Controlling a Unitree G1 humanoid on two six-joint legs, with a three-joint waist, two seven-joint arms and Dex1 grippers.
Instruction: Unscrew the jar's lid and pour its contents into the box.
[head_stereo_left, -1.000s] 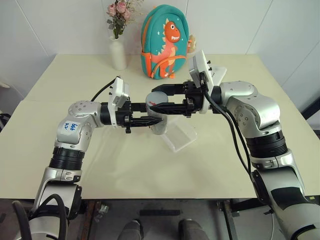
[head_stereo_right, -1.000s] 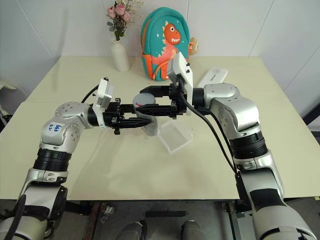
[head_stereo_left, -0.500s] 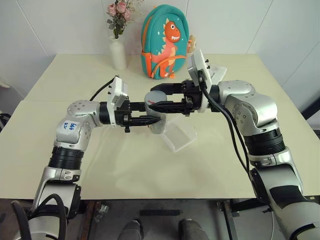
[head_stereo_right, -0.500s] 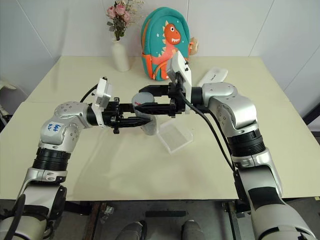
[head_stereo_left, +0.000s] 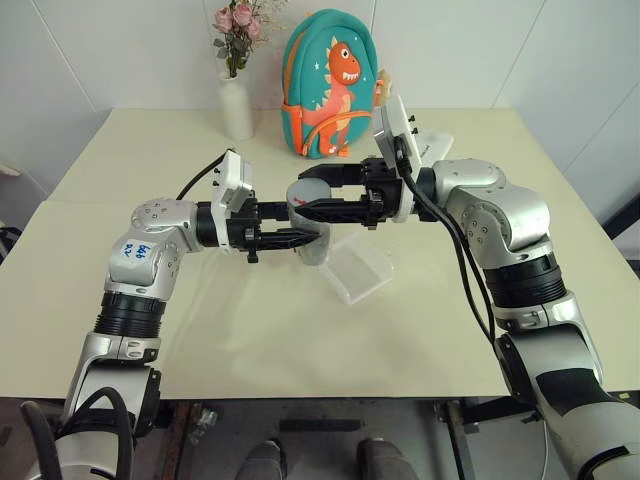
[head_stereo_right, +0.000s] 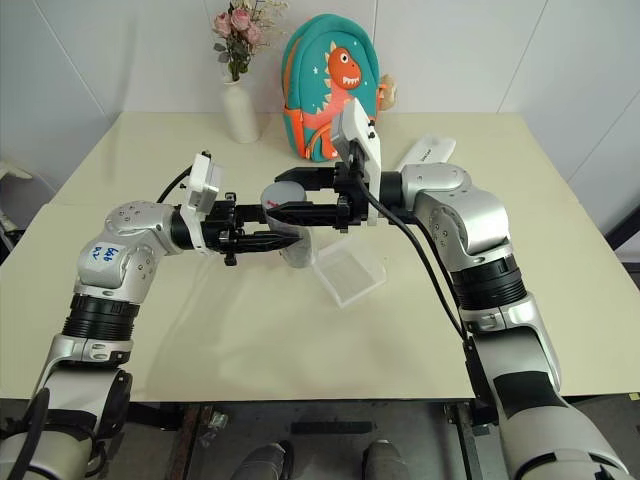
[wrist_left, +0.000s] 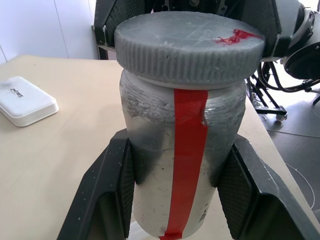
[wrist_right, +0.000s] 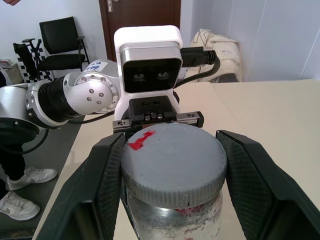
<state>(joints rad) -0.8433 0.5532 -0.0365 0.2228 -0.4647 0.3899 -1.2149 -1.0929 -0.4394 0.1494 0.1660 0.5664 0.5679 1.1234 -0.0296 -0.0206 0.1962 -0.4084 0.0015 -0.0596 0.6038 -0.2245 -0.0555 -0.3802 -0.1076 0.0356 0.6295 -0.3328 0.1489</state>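
Nothing has shifted noticeably since the earlier frame: both arms keep the same pose above the surface (head_stereo_left: 120, 300).

Item: jar (wrist_left: 182, 170), silvery-grey with a red stripe, held upright in the air just beside the box (head_stereo_left: 357, 268), on that box's flower-vase side.
Left gripper (head_stereo_left: 300, 239): clenched on the jar's body, one finger (wrist_left: 107, 195) on each flank.
Item: lid (wrist_right: 172, 167), grey with a red mark, seated on the jar.
Right gripper (head_stereo_left: 312, 195): grasping the lid, fingers (wrist_right: 102, 175) against its ribbed rim.
Item: box, transparent, resting on the surface.
Beyond the box: dinosaur backpack (head_stereo_left: 330, 85), vase (head_stereo_left: 236, 105) of flowers, white case (wrist_left: 22, 100).
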